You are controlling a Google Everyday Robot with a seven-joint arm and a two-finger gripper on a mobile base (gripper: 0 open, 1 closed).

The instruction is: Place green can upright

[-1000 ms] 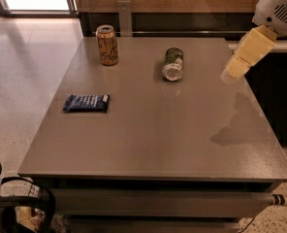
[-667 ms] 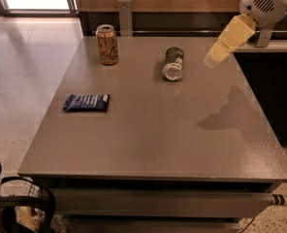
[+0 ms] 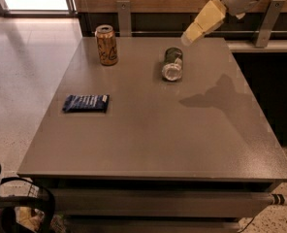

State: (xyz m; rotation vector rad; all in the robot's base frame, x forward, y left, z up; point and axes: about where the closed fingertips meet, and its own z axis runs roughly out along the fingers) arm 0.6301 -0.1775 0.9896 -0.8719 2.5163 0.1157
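Observation:
The green can (image 3: 172, 63) lies on its side on the grey table (image 3: 148, 130), toward the far middle, with a silver end facing me. My gripper (image 3: 189, 36) hangs in the air at the top right, its pale yellow fingers (image 3: 204, 21) pointing down-left. Its tip is just above and to the right of the green can, not touching it. The gripper holds nothing.
An orange-gold can (image 3: 106, 45) stands upright at the far left of the table. A blue snack packet (image 3: 86, 103) lies flat at the left. A wooden wall with metal brackets (image 3: 267, 16) runs behind the table. The arm's shadow (image 3: 216, 98) falls right of centre.
My gripper has moved left and toward the far edge, from the table's right side to just beside the green can. The cans and the packet have not moved.

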